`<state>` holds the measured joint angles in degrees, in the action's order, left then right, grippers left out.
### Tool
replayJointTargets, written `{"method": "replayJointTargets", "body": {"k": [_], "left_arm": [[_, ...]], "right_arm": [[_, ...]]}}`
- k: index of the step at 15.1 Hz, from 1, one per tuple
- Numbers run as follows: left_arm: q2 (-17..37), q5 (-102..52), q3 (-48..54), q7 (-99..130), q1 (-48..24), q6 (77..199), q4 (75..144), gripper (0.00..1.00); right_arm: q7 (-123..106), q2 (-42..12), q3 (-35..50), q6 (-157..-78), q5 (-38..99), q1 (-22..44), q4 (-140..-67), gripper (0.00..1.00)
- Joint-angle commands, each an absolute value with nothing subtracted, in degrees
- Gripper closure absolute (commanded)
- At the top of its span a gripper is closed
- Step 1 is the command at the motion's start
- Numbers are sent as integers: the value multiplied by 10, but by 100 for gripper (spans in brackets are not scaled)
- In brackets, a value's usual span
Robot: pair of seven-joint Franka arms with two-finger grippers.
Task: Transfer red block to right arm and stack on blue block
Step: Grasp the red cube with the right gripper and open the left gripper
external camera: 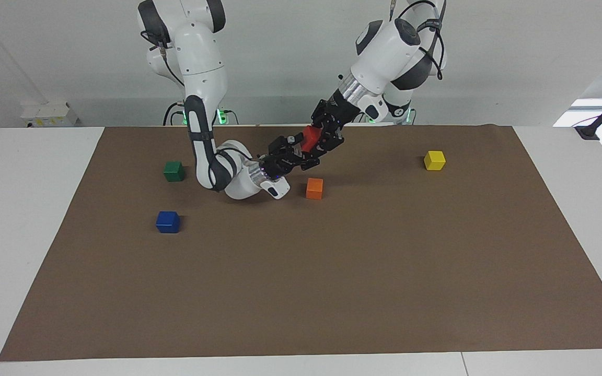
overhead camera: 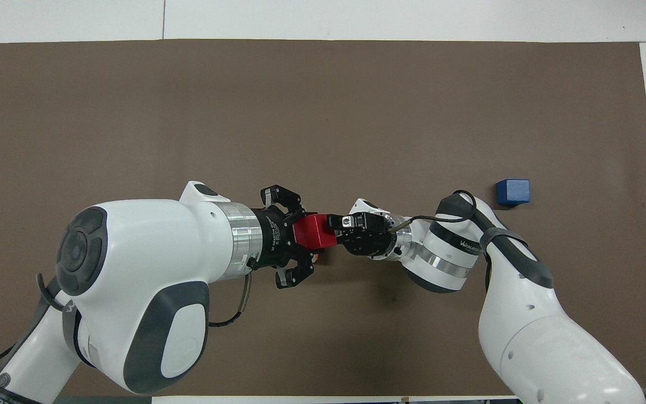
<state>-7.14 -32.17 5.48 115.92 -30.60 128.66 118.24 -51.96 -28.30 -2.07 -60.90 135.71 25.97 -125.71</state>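
My left gripper (external camera: 315,140) clamps the red block (external camera: 309,138) in the air over the orange cube (external camera: 314,188); my right gripper (external camera: 297,152) stands open around its free end. It looks light, rigid, smooth (likely slippery), so I'd pinch flat opposite faces.

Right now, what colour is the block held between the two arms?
Red block, clearest in the overhead view.

Bright, even light from above me — soft short shadows under my arms on the brown mat (external camera: 332,271); daylight glare at one table corner; both views sharp.
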Motion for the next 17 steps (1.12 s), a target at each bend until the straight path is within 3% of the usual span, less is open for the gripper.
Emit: {"method": "replayJointTargets", "body": {"k": [1, 8, 9, 10, 11, 17], "left_arm": [[-94, -334, 48, 1164, -314, 1299, 1204, 100], [-97, -334, 48, 1159, -311, 1291, 1205, 100], [-97, -334, 48, 1159, -311, 1291, 1205, 100], [-97, -334, 48, 1159, -311, 1291, 1206, 100], [-97, -334, 48, 1159, -311, 1291, 1206, 100], [-99, -333, 48, 1150, -313, 1291, 1212, 100]], "right_arm": [[-532, -287, -18, -614, 1367, 260, -1252, 10], [-533, -289, -18, -615, 1346, 250, -1256, 12], [-533, -289, -18, -614, 1346, 250, -1257, 24], [-536, -288, -18, -614, 1346, 251, -1260, 44], [-537, -288, -18, -613, 1346, 251, -1263, 99], [-539, -278, -19, -617, 1337, 250, -1263, 100]]}}
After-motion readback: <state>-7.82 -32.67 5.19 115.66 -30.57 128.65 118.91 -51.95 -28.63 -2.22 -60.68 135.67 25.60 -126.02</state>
